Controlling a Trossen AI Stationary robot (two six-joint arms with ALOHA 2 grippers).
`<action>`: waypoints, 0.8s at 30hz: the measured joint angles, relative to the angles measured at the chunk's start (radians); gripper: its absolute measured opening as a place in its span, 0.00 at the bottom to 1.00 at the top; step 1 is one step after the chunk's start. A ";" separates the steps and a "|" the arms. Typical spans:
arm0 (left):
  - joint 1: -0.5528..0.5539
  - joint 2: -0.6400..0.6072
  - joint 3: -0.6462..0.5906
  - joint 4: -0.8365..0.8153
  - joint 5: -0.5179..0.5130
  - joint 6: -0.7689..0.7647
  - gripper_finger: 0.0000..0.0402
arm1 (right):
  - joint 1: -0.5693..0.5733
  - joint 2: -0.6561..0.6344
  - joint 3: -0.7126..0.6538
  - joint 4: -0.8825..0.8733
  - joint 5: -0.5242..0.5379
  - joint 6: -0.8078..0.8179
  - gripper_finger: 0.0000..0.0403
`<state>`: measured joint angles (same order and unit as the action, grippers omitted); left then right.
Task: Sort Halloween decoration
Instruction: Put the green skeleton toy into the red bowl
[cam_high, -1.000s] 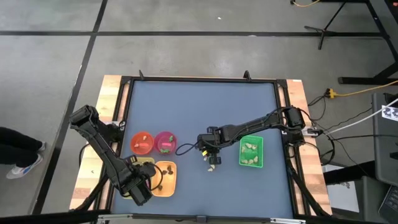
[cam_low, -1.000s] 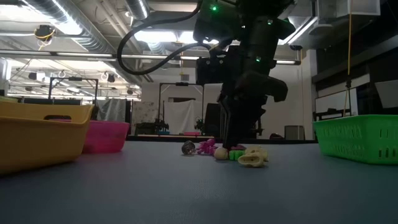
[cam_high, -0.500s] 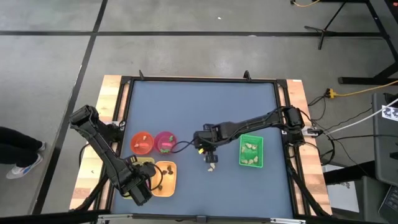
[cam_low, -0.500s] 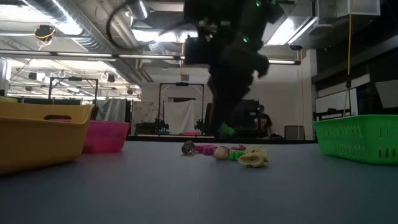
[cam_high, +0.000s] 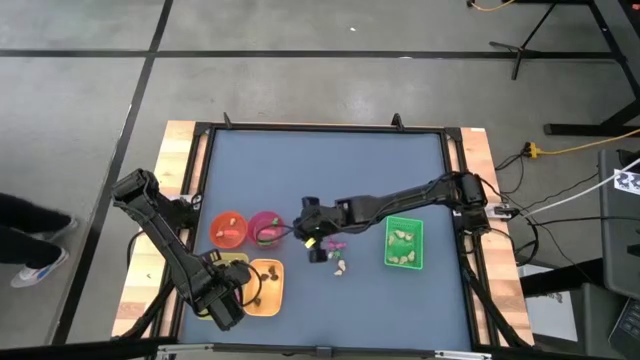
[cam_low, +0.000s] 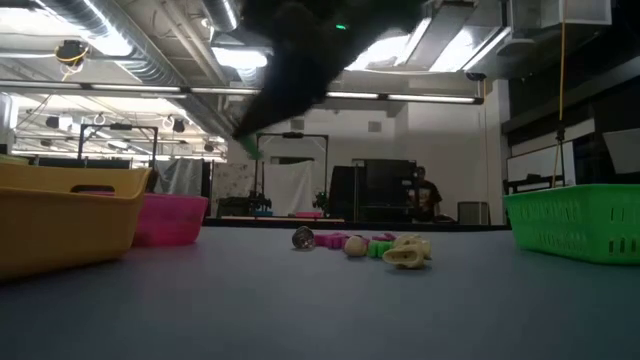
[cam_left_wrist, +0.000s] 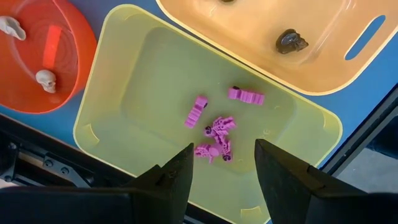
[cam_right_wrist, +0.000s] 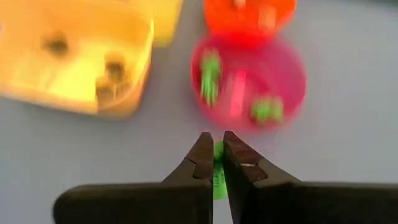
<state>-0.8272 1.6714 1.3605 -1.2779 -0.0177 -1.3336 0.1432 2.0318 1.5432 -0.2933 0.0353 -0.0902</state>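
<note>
Step in hand: the right tool (cam_right_wrist: 214, 163), its dark fingers pinching a small bright-green trinket (cam_right_wrist: 217, 170), hangs over the blue surface (cam_high: 320, 175) just short of the round pink plastic bowl (cam_right_wrist: 249, 81).
Pink bowl: already holds green pieces.
Next move: by my judgement, carry the trinket on over the pink bowl's rim, then part the fingers so it drops among its like.
Unsorted pile: magenta, cream-white and green trinkets (cam_low: 365, 244) lie clustered mid-surface, near the green rectangular mesh tray (cam_high: 404, 244).
Left tool: (cam_left_wrist: 222, 165) fingers spread, holding nothing, waiting above the pale yellow tray (cam_left_wrist: 112, 99) of magenta pieces.
Other containers: round orange bowl (cam_high: 228, 230); orange-yellow tray (cam_high: 266, 287).
Room: open workshop, ceiling lights, a person standing far behind.
</note>
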 joint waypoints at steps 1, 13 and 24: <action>0.000 0.000 0.000 0.002 0.000 0.000 0.38 | 0.000 0.007 0.002 0.057 0.000 -0.014 0.03; 0.003 -0.001 0.000 0.028 -0.026 0.000 0.38 | 0.000 0.131 0.000 0.510 0.001 -0.105 0.03; 0.004 -0.001 0.000 0.039 -0.026 0.000 0.38 | 0.000 0.161 0.001 0.548 0.018 -0.152 0.24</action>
<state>-0.8230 1.6707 1.3605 -1.2388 -0.0433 -1.3334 0.1432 2.1929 1.5440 0.2550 0.0528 -0.2420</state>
